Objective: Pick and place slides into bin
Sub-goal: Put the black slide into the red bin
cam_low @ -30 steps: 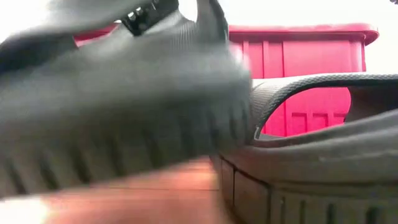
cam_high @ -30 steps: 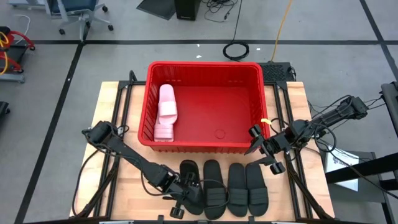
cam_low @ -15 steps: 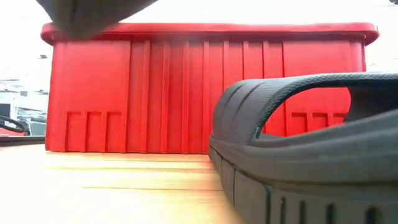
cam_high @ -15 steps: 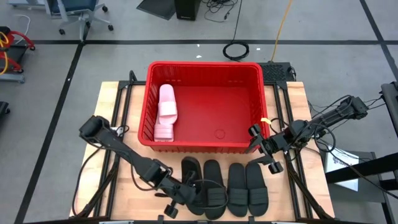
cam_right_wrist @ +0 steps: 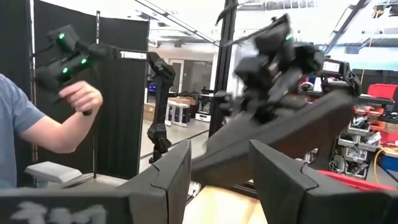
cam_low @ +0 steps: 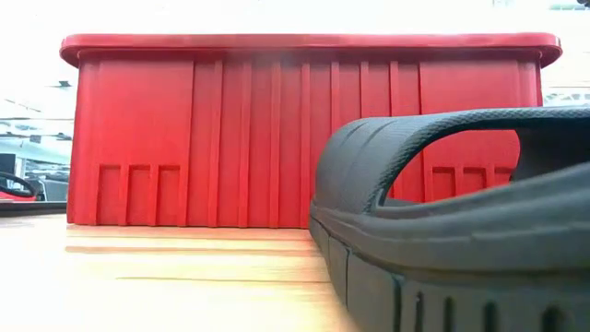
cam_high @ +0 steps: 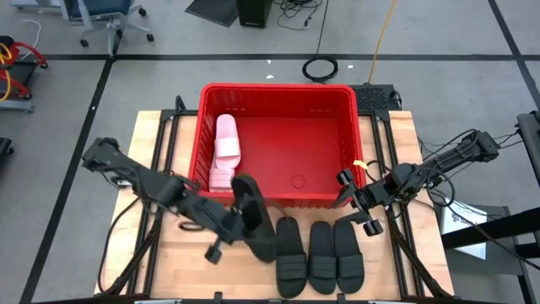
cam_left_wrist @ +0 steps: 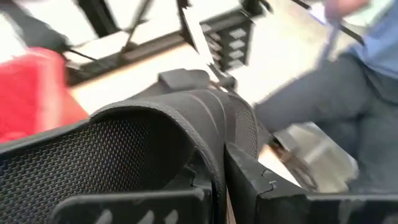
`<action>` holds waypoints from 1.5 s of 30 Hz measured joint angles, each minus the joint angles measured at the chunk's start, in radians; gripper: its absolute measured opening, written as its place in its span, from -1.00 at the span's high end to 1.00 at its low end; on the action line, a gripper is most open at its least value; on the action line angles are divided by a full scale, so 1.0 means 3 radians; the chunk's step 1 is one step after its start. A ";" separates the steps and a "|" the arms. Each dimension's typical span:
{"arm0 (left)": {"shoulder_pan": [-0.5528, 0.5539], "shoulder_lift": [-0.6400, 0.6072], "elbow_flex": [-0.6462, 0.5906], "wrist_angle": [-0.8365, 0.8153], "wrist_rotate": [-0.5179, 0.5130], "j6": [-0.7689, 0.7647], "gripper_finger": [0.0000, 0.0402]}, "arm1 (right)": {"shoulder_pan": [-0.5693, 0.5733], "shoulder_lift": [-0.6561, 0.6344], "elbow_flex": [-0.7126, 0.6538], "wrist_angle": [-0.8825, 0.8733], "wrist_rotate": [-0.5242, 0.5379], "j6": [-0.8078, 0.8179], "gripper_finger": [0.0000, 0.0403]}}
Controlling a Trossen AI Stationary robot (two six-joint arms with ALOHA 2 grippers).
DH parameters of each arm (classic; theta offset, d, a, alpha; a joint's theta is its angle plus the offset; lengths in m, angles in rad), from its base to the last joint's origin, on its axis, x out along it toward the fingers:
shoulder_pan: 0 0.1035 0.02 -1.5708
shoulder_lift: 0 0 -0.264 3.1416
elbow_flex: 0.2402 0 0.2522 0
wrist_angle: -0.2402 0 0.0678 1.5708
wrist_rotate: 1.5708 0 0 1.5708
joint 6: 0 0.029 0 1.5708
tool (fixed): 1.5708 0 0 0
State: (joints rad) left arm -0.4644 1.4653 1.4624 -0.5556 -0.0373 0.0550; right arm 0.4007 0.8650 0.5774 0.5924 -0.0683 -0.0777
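Note:
My left gripper [cam_high: 234,221] is shut on a black slide [cam_high: 251,213], held up just in front of the near wall of the red bin [cam_high: 278,87]. Three more black slides [cam_high: 321,256] lie side by side, soles down, on the table's near part; one of them fills the low view's right [cam_low: 461,231]. Two pink slides [cam_high: 225,150] lie inside the bin along its left wall. My right gripper [cam_high: 358,203] waits open by the bin's near right corner, with nothing between its fingers [cam_right_wrist: 165,177]. My left gripper pinches the black slide's wide strap [cam_left_wrist: 214,134] between its two fingers [cam_left_wrist: 261,186], one finger under the strap's arch and one outside it. The slide is lifted clear of the table and tilted, its far end [cam_high: 245,184] over the bin's near rim.
The bin's right half [cam_high: 312,143] holds nothing. Bare wooden table [cam_high: 181,253] lies to the near left. A person holding a device [cam_right_wrist: 68,59] shows beyond the table in the right wrist view. Cables and a chair stand on the floor behind.
My left gripper has risen and gone toward the bin with the black slide, rolling its wrist on the way. The slide has left the row on the table, is lifted clear and now stands tilted at the bin's near wall.

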 joint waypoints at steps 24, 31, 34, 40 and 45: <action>0.1516 -0.1036 0.0004 -0.0497 0.0174 0.0411 0.67 | -0.0173 0.0001 0.0000 -0.0372 0.0850 -0.0282 0.25; 0.2171 -0.1061 0.0117 -0.0759 0.0692 0.0516 0.70 | -0.0529 -0.0001 0.0000 -0.0538 0.0850 -0.0282 0.25; 0.2399 -0.0902 0.0450 -0.1107 0.0829 0.0578 0.70 | -0.0708 -0.0008 0.0000 -0.0624 0.0837 -0.0250 0.25; 0.2772 -0.0333 0.1402 -0.1888 0.0969 0.0844 0.70 | -0.1012 -0.0009 0.0000 -0.0790 0.0830 -0.0212 0.25; 0.3081 0.0240 0.2196 -0.2621 0.1195 0.1073 0.70 | -0.1150 -0.0010 0.0000 -0.0798 0.0625 -0.0208 0.25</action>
State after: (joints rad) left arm 0.4599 1.5374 2.1213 -1.3418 0.3211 0.3770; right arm 0.0558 0.8619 0.5774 0.3531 0.1191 -0.1402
